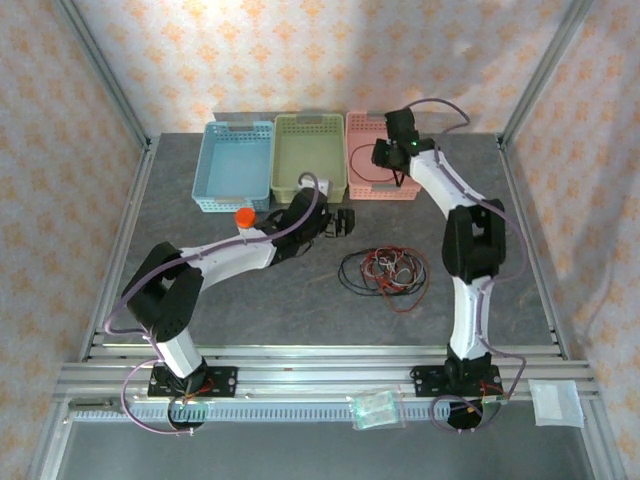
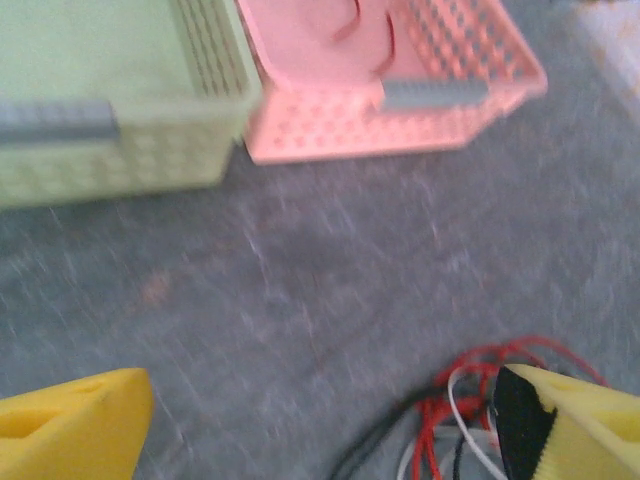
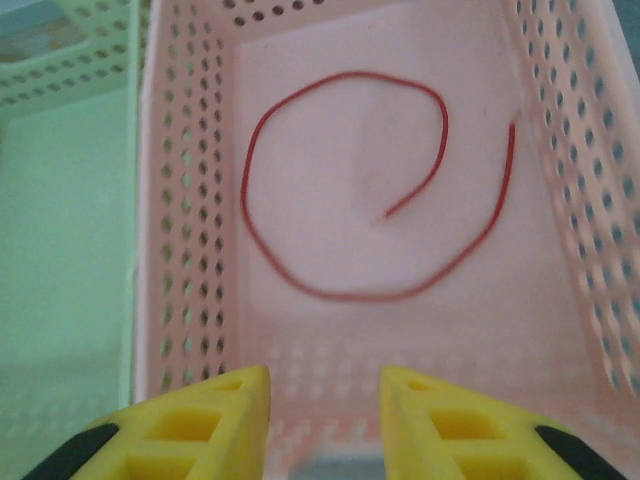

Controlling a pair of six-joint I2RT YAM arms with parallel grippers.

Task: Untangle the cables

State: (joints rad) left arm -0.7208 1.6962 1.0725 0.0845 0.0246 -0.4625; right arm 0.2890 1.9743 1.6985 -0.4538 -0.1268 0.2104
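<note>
Since the cables (image 1: 385, 272) lie as one knot of black and red loops on the table (image 1: 250, 300), between the two arms and nearest their bases, most of the task looks undone.

Left gripper (image 1: 340, 222): hovers just beyond the knot, jaws spread wide, holding nothing. In its wrist view the left gripper (image 2: 322, 400) has the cables (image 2: 470, 400) low and to one side, close beside one jaw rather than between the two.
- Risk: a pinch from this offset closes on bare table, or catches several strands at once. A lift would then drag the whole knot and draw it tighter.
- Risk: a loop hooks over the near jaw and rides along unnoticed.

Farther back, the right gripper (image 3: 325, 385) hangs over the pink basket (image 3: 180, 200), jaws partly apart with nothing between them. A single red cable (image 3: 360, 297) lies curled loosely on the basket floor, clear of the jaws.
- Risk: a dip here snags that cable again, or clips the wall and shoves the light basket, which sits just beside the green basket (image 1: 305, 190).
- Risk: both arms heading for the knot could crowd each other.
</note>
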